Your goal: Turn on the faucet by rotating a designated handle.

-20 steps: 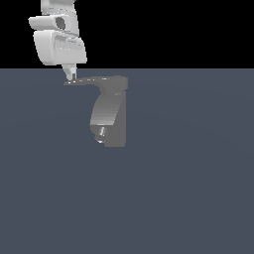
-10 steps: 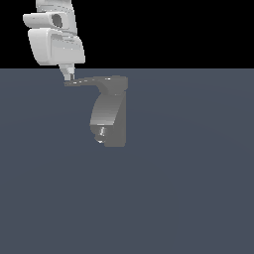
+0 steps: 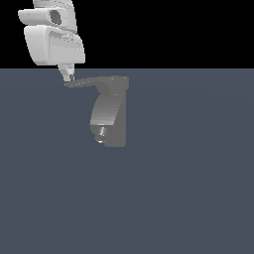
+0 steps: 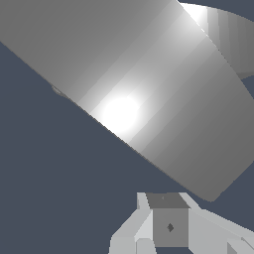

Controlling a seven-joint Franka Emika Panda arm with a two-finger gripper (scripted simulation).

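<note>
In the exterior view the grey faucet [image 3: 110,121] stands on the dark floor, with a shiny curved front, a darker blocky back and a small bright nozzle [image 3: 102,132] low on its front. The thin dark handle [image 3: 92,83] runs from the faucet's top towards the exterior view's left and tapers to a point. My gripper [image 3: 69,76] hangs from the white hand [image 3: 53,42] with its narrow fingertips together, right at the handle's tip. In the wrist view the handle [image 4: 149,99] fills most of the frame as a broad grey slab, and my fingers [image 4: 168,225] show below it, closed and empty.
The flat dark grey floor [image 3: 188,188] stretches all around the faucet. The black background [image 3: 173,30] lies above it. Nothing else shows.
The white hand has shifted slightly towards the exterior view's left. The fingertips stay at the handle's tip, and the handle has turned slightly, its tip towards the exterior camera.
</note>
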